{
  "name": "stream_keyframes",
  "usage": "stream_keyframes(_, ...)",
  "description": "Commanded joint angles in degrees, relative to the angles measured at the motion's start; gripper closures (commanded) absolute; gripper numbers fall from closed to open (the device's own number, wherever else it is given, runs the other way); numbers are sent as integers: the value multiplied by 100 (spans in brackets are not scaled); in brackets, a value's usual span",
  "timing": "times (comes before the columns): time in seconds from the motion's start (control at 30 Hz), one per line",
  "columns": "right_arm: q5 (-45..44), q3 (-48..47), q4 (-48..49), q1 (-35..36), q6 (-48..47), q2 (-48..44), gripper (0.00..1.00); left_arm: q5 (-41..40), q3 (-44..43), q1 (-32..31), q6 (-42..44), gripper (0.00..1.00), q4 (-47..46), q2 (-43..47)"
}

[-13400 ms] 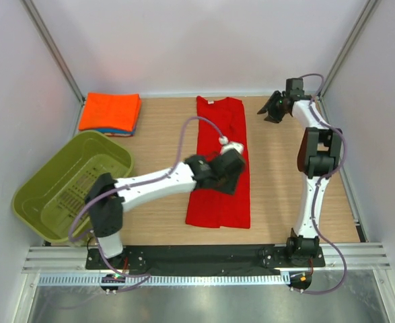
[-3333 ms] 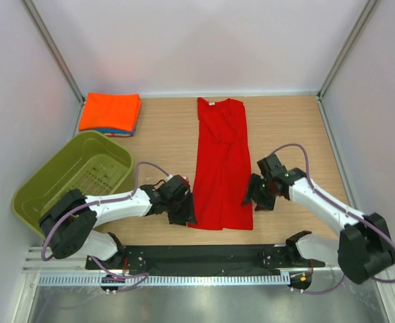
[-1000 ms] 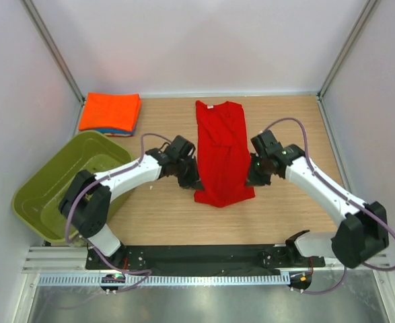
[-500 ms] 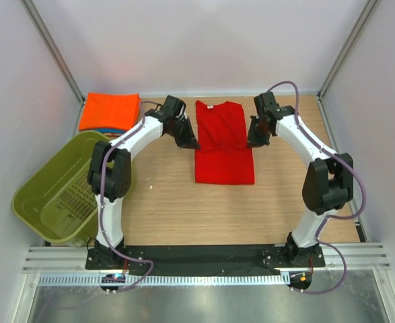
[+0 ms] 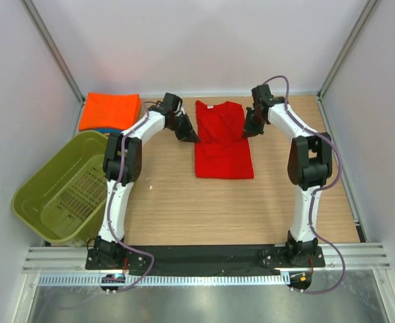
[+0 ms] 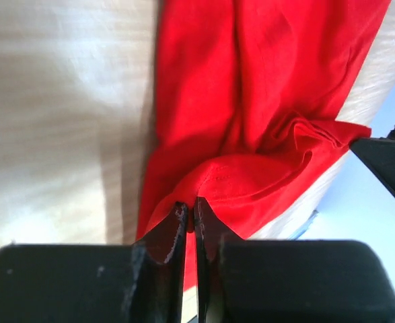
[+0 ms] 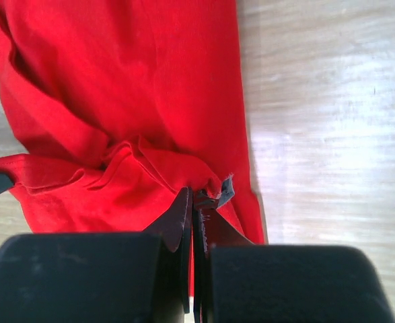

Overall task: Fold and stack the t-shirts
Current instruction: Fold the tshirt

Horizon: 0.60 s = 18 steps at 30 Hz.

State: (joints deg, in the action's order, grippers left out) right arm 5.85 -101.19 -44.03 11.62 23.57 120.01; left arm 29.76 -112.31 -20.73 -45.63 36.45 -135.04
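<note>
At the left stood the olive-green basket (image 5: 52,168), apart from the work. Behind it, in the far left corner of the table (image 5: 204,208), the orange t-shirt (image 5: 111,111) lay folded, with an edge of the blue t-shirt (image 5: 96,128) showing under it.

Next came the left gripper (image 6: 189,207), at the left side of the red t-shirt (image 5: 224,158). Its fingers were almost pressed together, and the cloth rose up to the tips like a small tent, so I judged that it pinched the hem there.

The red t-shirt lay in the far middle of the table, doubled over on itself, with its collar end toward the back wall. It looked light, thin and limp. Such cloth keeps no shape of its own, sags between two holds and wrinkles easily. It was best held at the two side edges, taking all the layers together, because one pinched layer lets the others slip away.

At the right side, the right gripper (image 7: 192,196) was closed tightly on a bunched fold of the same cloth.
</note>
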Motion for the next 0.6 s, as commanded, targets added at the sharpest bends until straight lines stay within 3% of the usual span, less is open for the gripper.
stream_keyframes(0.0, 136, -445, 167, -89, -151, 154, 96, 653, -309, 148, -113, 92, -576, -154)
stream_keyframes(0.13, 101, -709, 79, -221, -107, 322, 89, 970, -493, 289, -262, 80, -1086, -250)
stream_keyframes(0.23, 5, -745, 88, -335, 24, 304, 88, 1216, -757, 403, -341, 76, -1350, -233)
stream_keyframes(0.37, 57, -841, -53, -432, 60, 261, 79, 1330, -670, 491, -316, 71, -1518, -58)
stream_keyframes(0.43, 22, -771, -88, -432, 25, 138, 72, 1147, -407, 509, -202, 70, -1343, 178)
stream_keyframes(0.5, 39, -587, -62, -432, 16, -90, 58, 815, -152, 509, 1, 71, -1228, 390)
stream_keyframes(0.57, 231, -394, -44, -432, -10, -249, 56, 585, 375, 482, 141, 71, -1105, 749)
